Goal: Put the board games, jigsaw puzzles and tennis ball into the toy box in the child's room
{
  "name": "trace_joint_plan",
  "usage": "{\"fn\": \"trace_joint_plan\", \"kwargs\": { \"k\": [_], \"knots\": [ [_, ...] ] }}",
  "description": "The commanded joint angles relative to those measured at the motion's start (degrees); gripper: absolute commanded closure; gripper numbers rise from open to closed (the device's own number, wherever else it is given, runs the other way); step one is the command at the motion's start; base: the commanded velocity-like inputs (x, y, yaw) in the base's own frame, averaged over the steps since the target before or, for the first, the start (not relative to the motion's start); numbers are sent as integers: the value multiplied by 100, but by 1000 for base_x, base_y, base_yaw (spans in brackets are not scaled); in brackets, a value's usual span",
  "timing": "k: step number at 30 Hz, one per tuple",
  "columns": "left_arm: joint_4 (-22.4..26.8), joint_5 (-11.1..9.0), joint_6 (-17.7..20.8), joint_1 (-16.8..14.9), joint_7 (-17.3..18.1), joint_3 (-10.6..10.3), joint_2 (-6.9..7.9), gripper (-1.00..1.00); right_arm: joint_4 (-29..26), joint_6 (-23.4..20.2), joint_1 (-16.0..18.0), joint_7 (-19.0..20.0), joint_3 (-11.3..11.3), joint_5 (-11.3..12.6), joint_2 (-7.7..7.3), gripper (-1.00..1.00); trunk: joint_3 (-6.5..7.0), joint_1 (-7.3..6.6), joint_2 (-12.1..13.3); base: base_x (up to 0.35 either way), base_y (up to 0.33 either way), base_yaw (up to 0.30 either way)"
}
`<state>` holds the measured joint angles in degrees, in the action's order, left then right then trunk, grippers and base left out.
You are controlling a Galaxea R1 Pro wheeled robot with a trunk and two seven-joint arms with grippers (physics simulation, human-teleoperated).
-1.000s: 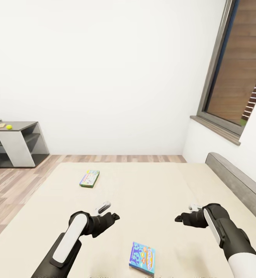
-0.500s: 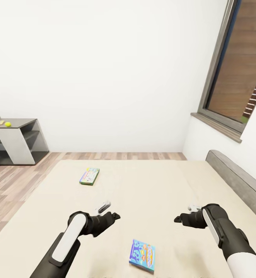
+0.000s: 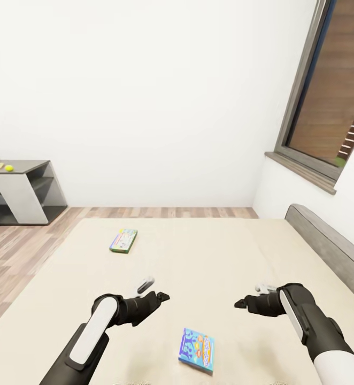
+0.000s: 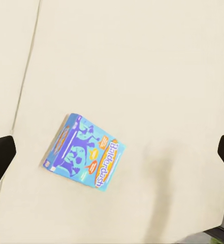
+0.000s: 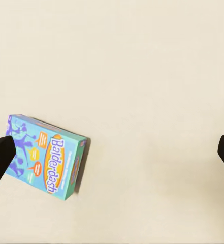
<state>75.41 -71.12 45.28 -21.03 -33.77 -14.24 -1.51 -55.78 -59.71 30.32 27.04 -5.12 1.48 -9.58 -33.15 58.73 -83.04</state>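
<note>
Compared with a second ago the whole head view has slid forward over the bed (image 3: pixel 209 251): the dark side bench (image 3: pixel 22 192) has drifted toward the upper left corner of the picture, and both arms sit a shade lower and closer together, so it is mostly the camera that has travelled.

On the bed's beige cover, near the edge closest to the robot, lies the blue Balderdash box (image 3: pixel 197 350), flat, face up, its long axis running roughly away from the robot with a slight skew. It sits between the two arms, below and ahead of both wrists, touched by neither. The left pincer (image 3: pixel 154 295) and the right pincer (image 3: pixel 242 303) hover above the cover, each with fingers spread wide, holding nothing; in the wrist views the dark fingertips (image 4: pixel 0 157) stand at opposite edges with the box between them. By my reading the left pincer is marginally nearer.

Farther up the bed, toward its left edge, lies the green-edged board game (image 3: pixel 123 240). On the side bench rests the tennis ball (image 3: pixel 8 168).
</note>
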Motion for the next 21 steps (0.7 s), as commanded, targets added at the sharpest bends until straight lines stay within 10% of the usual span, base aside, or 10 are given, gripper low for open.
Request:
{"fn": "trace_joint_plan", "kwargs": {
  "k": [1,21],
  "knots": [
    [10,-65,3,-3,-32,-2,0,-100,-4,-29,1,149,-3,10,-2,-100,-16,0,-3,0,0,0],
    [57,-373,136,6,700,-14,31,-100,-3,-29,-32,922,18,-36,-1,-100,-203,0,-3,0,0,0]
  ]
}}
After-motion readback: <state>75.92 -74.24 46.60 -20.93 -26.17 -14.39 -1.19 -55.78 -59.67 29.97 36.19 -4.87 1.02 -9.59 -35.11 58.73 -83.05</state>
